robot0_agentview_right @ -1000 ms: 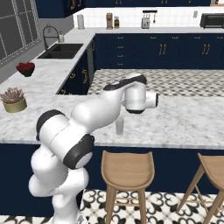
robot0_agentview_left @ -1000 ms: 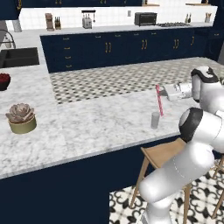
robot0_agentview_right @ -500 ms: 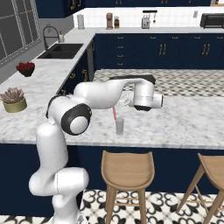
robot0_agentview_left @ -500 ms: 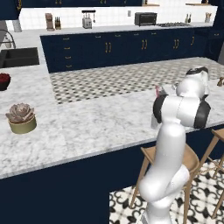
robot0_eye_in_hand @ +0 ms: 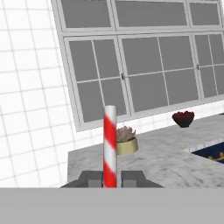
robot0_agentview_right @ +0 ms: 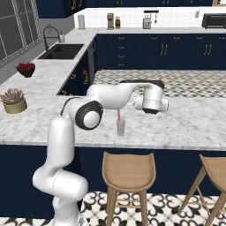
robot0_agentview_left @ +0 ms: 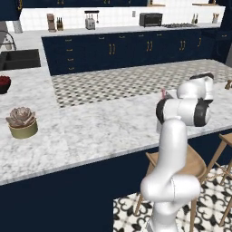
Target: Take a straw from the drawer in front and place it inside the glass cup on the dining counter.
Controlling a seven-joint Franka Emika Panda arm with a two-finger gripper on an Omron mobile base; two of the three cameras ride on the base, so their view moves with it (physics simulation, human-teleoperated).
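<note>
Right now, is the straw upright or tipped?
Upright: in the hand view the straw rises straight between the shut gripper's fingers; the right base view shows it vertical above the cup.

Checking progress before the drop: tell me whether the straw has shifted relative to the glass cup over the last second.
No. The straw stayed in about the same place by the glass cup, upright.

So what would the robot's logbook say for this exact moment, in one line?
gripper: shut on straw | straw: above glass cup | cup: on dining counter | step: lower straw into cup
</note>
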